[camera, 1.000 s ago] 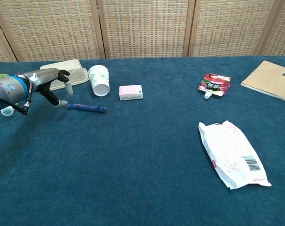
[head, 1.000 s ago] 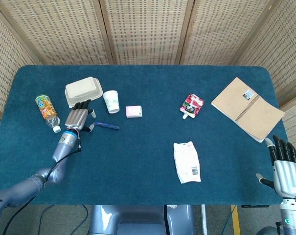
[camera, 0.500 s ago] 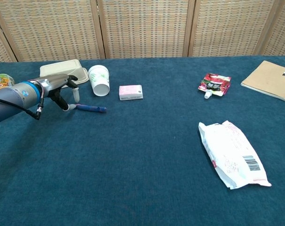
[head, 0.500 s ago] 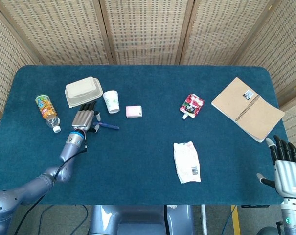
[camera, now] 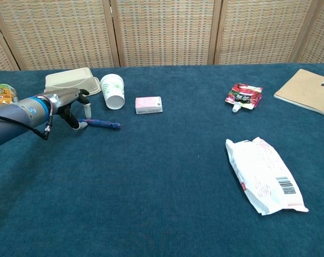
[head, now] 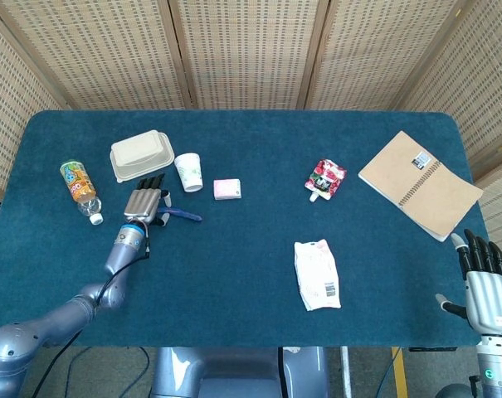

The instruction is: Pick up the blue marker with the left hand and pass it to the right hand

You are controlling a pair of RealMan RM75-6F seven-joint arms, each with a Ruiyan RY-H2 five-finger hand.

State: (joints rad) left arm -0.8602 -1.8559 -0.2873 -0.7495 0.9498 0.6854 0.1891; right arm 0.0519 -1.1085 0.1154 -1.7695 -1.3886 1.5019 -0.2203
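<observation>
The blue marker [head: 182,215] [camera: 103,123] lies flat on the blue tablecloth, in front of a paper cup. My left hand [head: 145,204] [camera: 70,104] is lowered over the marker's left end, fingers apart and pointing mostly forward. Its fingertips [camera: 80,124] sit at that end, and the marker still rests on the cloth. I cannot tell whether they touch it. My right hand [head: 485,286] hovers at the table's near right corner, fingers straight and spread, holding nothing. The chest view does not show it.
Behind the left hand are a beige clamshell box [head: 140,154] and a tipped paper cup [head: 189,172]. A bottle [head: 80,189] lies to the left. A pink box [head: 226,189], red pouch [head: 326,177], white packet [head: 317,274] and notebook [head: 420,184] are spread to the right.
The left hand has moved right and dropped onto the marker's left end. The marker and the right hand have not moved.
</observation>
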